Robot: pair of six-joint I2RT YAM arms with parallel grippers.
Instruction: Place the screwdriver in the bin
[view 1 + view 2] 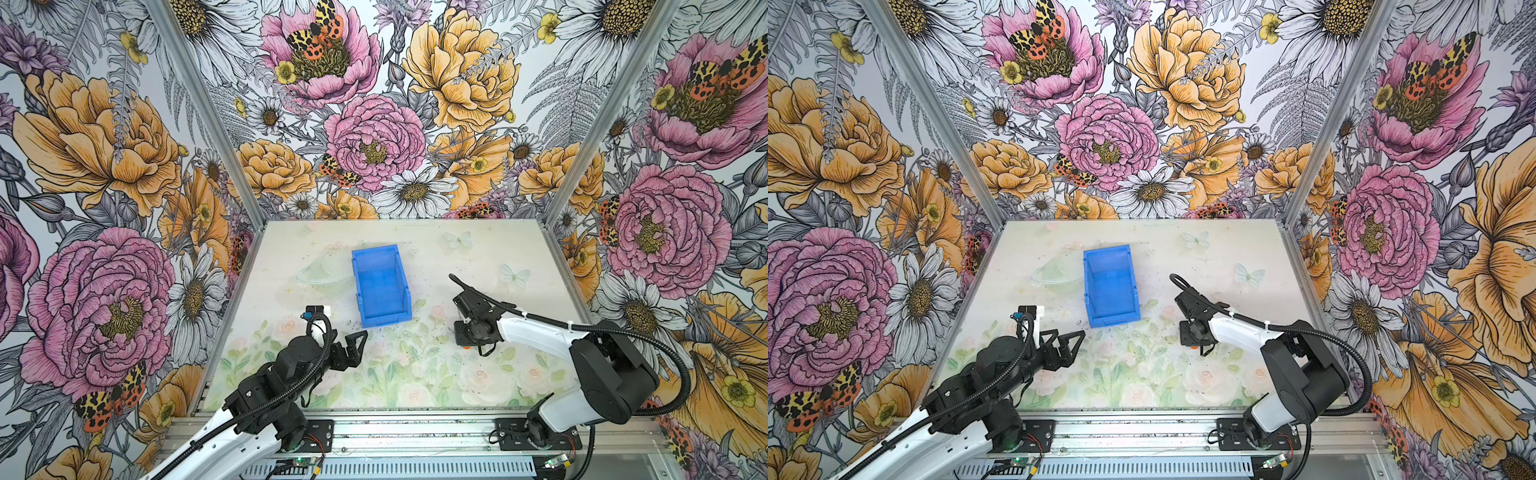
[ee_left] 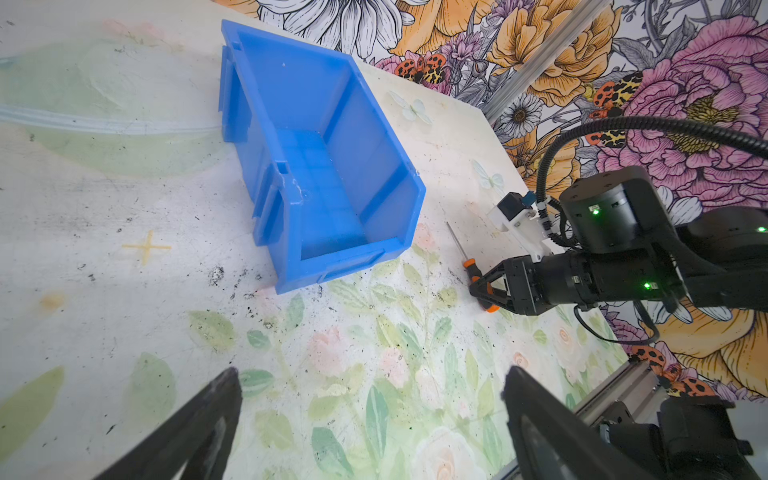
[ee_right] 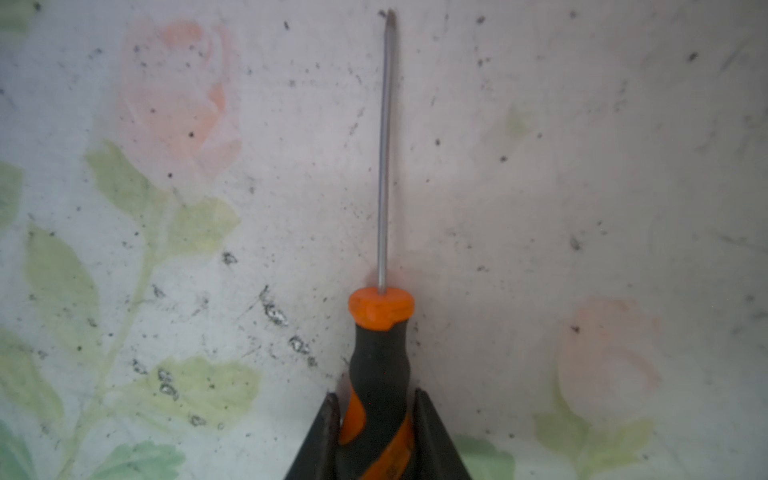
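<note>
The blue bin (image 1: 376,252) (image 1: 1106,254) stands empty in the middle of the table, its low lip toward the front; the left wrist view shows it too (image 2: 316,166). The screwdriver (image 3: 380,361) has an orange-and-black handle and a thin shaft, and it lies flat on the table right of the bin (image 2: 473,268). My right gripper (image 3: 376,399) (image 2: 482,286) is shut on its handle, low at the table. In both top views the wrist hides most of the tool; only an orange bit (image 1: 466,347) shows. My left gripper (image 1: 359,347) (image 1: 1074,347) (image 2: 371,374) hangs open, empty, front-left of the bin.
Floral walls with aluminium posts close in the table on three sides. A metal rail (image 1: 415,432) carrying both arm bases runs along the front edge. A faint translucent rounded shape (image 1: 318,272) lies left of the bin. Dark specks dot the printed table surface.
</note>
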